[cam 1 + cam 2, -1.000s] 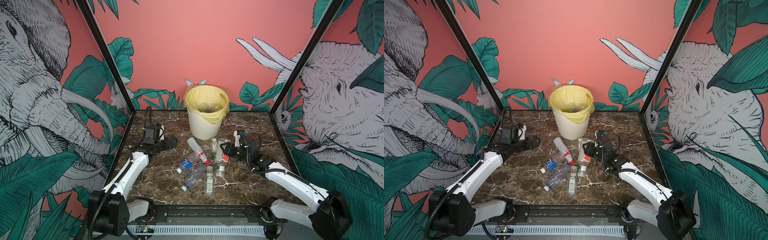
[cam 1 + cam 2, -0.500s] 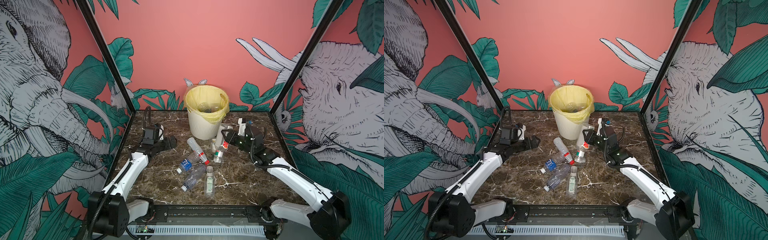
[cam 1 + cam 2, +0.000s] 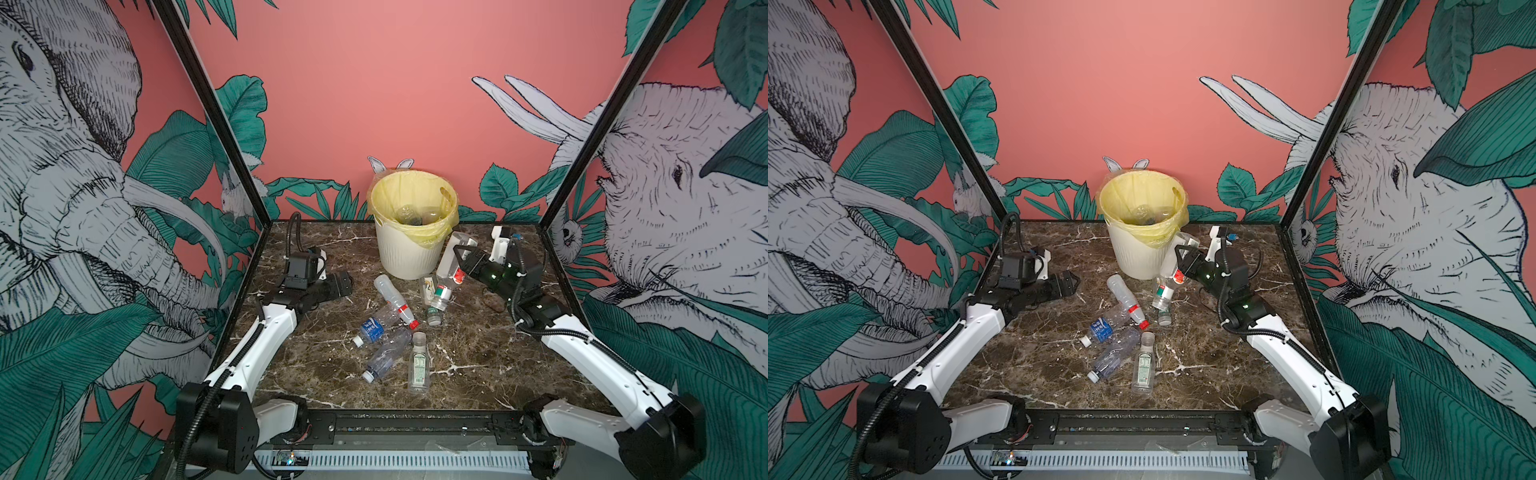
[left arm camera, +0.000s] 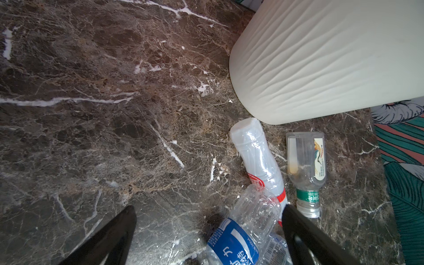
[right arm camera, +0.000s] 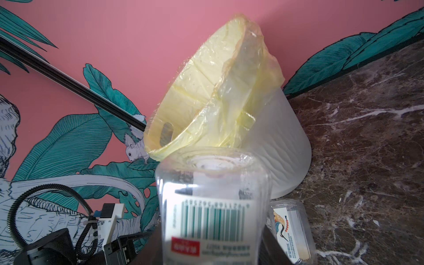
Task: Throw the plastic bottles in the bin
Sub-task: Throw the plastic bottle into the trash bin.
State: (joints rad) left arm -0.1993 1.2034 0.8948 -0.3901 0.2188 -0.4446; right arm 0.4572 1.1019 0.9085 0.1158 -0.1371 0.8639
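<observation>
My right gripper [image 3: 460, 266] is shut on a clear plastic bottle [image 3: 451, 257] with a white and red label. It holds the bottle tilted, cap down, in the air beside the right wall of the bin [image 3: 405, 253]. The right wrist view shows this bottle [image 5: 213, 206] just before the bin's yellow bag [image 5: 213, 103]. Several bottles lie on the marble: a red-banded one [image 3: 390, 296], a blue-labelled one [image 3: 375, 327], a clear one [image 3: 386, 357], a green-labelled one [image 3: 418, 368] and a square one [image 3: 429, 286]. My left gripper [image 3: 343, 284] hovers open, left of them.
Bottles [image 3: 411, 214] lie inside the bin. The bin stands at the back middle, near the pink wall. Black frame posts [image 3: 569, 166] and printed side panels close in the marble table [image 3: 478, 361]. In the left wrist view, the blue-labelled bottle [image 4: 241, 238] shows between the open fingers [image 4: 114, 234].
The right gripper has lifted its bottle off the table, up and back toward the bin's rim. The left arm and the lying bottles have stayed still.
</observation>
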